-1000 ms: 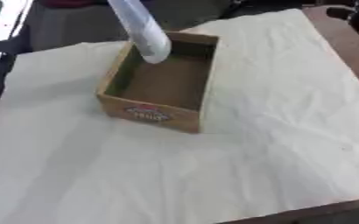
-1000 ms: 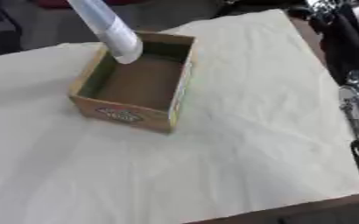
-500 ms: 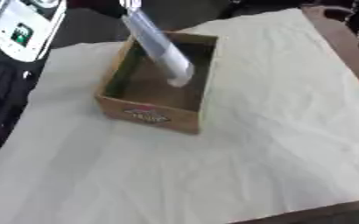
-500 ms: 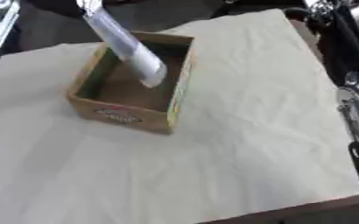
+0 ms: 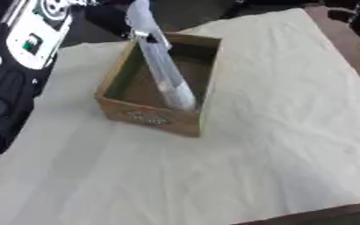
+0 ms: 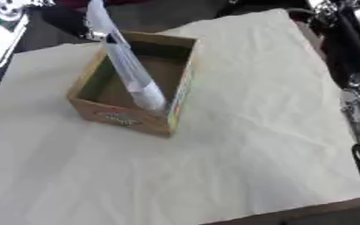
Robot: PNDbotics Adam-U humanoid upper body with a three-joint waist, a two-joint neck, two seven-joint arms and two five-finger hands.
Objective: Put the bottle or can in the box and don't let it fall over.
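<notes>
The bottle (image 5: pixel 161 72) is inside the box (image 5: pixel 149 116) now, a long pale thing tilted hard, its lower end down near the front right corner and its upper end leaning back over the far left rim. It is not standing upright; it slants across the whole opening. The box, brown cardboard with a red mark on its near wall, sits on a cream cloth (image 5: pixel 252 145) that covers the bench (image 5: pixel 336 22).

At the top of the bottle something pale runs up out of the picture, and that may be the left hand, but it is too blurred to be sure, and I cannot tell whether any fingers are round the bottle or free of it.

The left eye view shows the left arm (image 5: pixel 14 57) down the left edge, black with a white panel and a green spot. The right eye view catches only a corner of that, and gives instead the right arm (image 6: pixel 358 92), black and silver, along the right edge, well apart from the box. The right hand is out of sight in both views.
</notes>
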